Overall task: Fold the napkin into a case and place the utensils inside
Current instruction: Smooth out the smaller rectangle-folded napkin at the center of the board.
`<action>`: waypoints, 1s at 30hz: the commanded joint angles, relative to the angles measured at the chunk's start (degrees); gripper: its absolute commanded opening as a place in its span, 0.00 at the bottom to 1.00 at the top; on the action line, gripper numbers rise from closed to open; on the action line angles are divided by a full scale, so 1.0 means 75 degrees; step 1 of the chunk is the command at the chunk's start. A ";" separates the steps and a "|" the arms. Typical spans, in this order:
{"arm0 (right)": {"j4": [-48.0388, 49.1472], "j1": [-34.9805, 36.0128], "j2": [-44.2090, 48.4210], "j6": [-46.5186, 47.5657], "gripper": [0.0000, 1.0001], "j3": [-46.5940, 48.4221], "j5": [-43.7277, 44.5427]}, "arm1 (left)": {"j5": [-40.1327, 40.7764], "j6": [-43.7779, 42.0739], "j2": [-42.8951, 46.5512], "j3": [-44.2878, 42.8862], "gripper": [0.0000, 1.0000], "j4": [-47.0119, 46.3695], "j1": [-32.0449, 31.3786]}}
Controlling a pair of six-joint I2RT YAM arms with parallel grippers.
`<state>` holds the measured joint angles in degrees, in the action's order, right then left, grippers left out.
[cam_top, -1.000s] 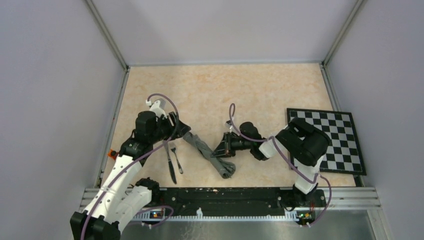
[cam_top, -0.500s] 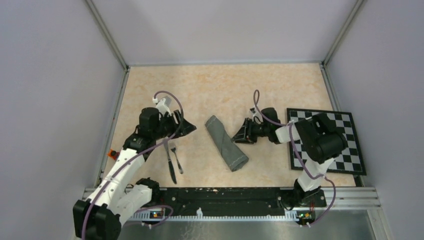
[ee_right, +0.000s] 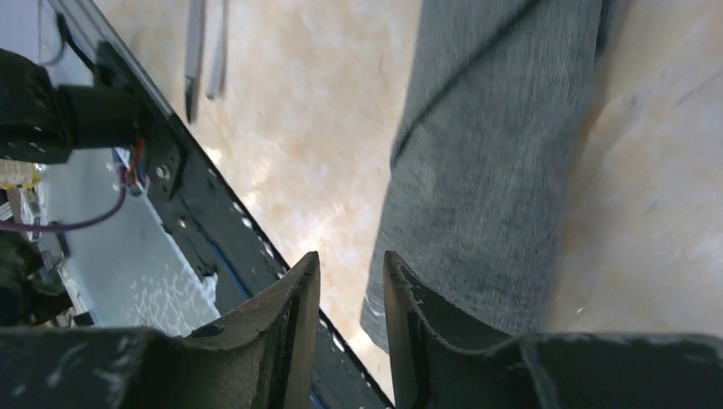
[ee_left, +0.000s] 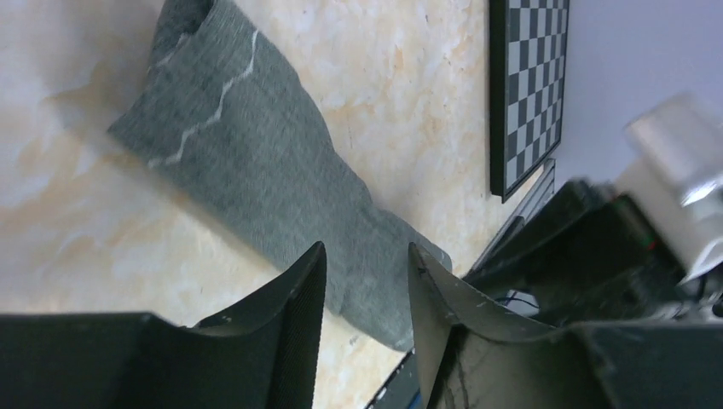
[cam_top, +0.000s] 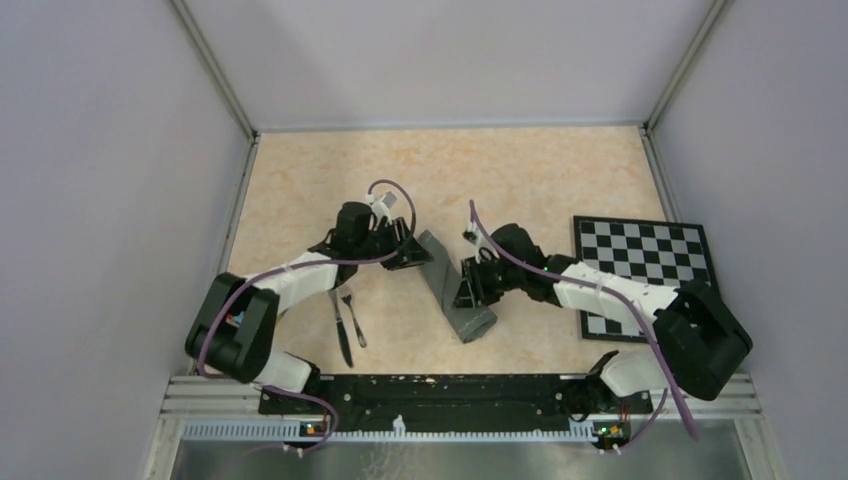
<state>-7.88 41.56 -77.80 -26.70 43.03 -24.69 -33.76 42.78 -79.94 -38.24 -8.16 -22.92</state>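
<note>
Fig.: my L gripper (ee_left: 365,254) & R gripper (ee_right: 351,258), both slightly parted, empty, beside the case (cam_top: 472,320). Risk: snagging it w/ a finger undoes the fold.

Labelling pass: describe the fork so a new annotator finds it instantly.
On the beige marbled tabletop, look left of the dark grey folded cloth pouch. Two silver utensils lie side by side: the silver metal fork is the shorter, right-hand one, beside the longer silver table knife.
</note>
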 commanded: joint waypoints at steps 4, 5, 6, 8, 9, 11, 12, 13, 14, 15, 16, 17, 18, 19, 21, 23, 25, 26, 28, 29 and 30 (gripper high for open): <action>0.0913 0.0160 0.0264 -0.0574 0.31 -0.1722 -0.0148 | 0.0297 0.0105 -0.2069 -0.0978 0.39 -0.1857 -0.0267; 0.1428 0.0158 0.0197 -0.0670 0.30 -0.2090 -0.0124 | 0.0498 -0.0007 -0.2255 -0.1053 0.39 -0.1711 -0.0306; 0.1717 0.0159 0.0088 -0.0751 0.30 -0.2354 -0.0119 | 0.0654 -0.0113 -0.2397 -0.1137 0.39 -0.1589 -0.0343; 0.1828 0.0235 -0.0016 -0.0806 0.30 -0.2573 -0.0011 | 0.0809 -0.0310 -0.2619 -0.1218 0.39 -0.1398 -0.0385; 0.1713 0.0261 0.0056 -0.0781 0.31 -0.2557 0.0068 | 0.0785 -0.0394 -0.2676 -0.1307 0.39 -0.1299 -0.0395; 0.1357 0.0271 0.0431 -0.0735 0.34 -0.2381 0.0170 | 0.0846 -0.0649 -0.2567 -0.1487 0.40 -0.0912 -0.0441; 0.1137 0.0271 0.0654 -0.0676 0.36 -0.2222 0.0206 | 0.0911 -0.0806 -0.2425 -0.1593 0.41 -0.0681 -0.0477; 0.0829 0.0265 0.0899 -0.0607 0.37 -0.2023 0.0230 | 0.0907 -0.0913 -0.2290 -0.1691 0.43 -0.0502 -0.0477; 0.0526 0.0270 0.1039 -0.0525 0.39 -0.1827 0.0252 | 0.0810 -0.0982 -0.2136 -0.1819 0.44 -0.0334 -0.0475; 0.0333 0.0268 0.1128 -0.0484 0.40 -0.1617 0.0235 | 0.0729 -0.1063 -0.1997 -0.1943 0.46 -0.0160 -0.0475; 0.0255 0.0271 0.1192 -0.0467 0.40 -0.1472 0.0125 | 0.0658 -0.1109 -0.1896 -0.2076 0.48 -0.0011 -0.0469; 0.0289 0.0280 0.1229 -0.0496 0.40 -0.1370 -0.0025 | 0.0567 -0.1121 -0.1809 -0.2179 0.49 0.0100 -0.0466; 0.0393 0.0277 0.1232 -0.0581 0.41 -0.1344 -0.0179 | 0.0494 -0.1098 -0.1773 -0.2255 0.50 0.0149 -0.0455; 0.0604 0.0278 0.1203 -0.0739 0.41 -0.1405 -0.0344 | 0.0414 -0.1054 -0.1772 -0.2316 0.51 0.0146 -0.0443; 0.1277 0.0291 0.1074 -0.1056 0.40 -0.1698 -0.0675 | 0.0383 -0.0977 -0.1925 -0.2407 0.51 0.0099 -0.0437; 0.1890 0.0331 0.0905 -0.1335 0.37 -0.2054 -0.0916 | 0.0311 -0.0892 -0.2236 -0.2494 0.50 0.0084 -0.0437; 0.2505 0.0416 0.0806 -0.1535 0.34 -0.2437 -0.0939 | 0.0291 -0.0824 -0.2674 -0.2513 0.50 -0.0060 -0.0436; 0.2746 0.0436 0.0757 -0.1612 0.33 -0.2655 -0.0939 | 0.0319 -0.0800 -0.2870 -0.2502 0.49 -0.0145 -0.0431; 0.3141 0.0472 0.0591 -0.1692 0.30 -0.3010 -0.0907 | 0.0408 -0.0841 -0.3240 -0.2586 0.48 -0.0201 -0.0432; 0.3199 0.0520 0.0475 -0.1651 0.29 -0.3115 -0.0828 | 0.0468 -0.0891 -0.3407 -0.2643 0.48 -0.0211 -0.0426; 0.3182 0.0572 0.0420 -0.1584 0.28 -0.3163 -0.0737 | 0.0566 -0.0949 -0.3575 -0.2716 0.48 -0.0171 -0.0426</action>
<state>9.58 44.31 -72.40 -37.39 21.87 -30.13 -30.57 36.73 -102.26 -56.55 -8.99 -26.30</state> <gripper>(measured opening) 0.299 0.483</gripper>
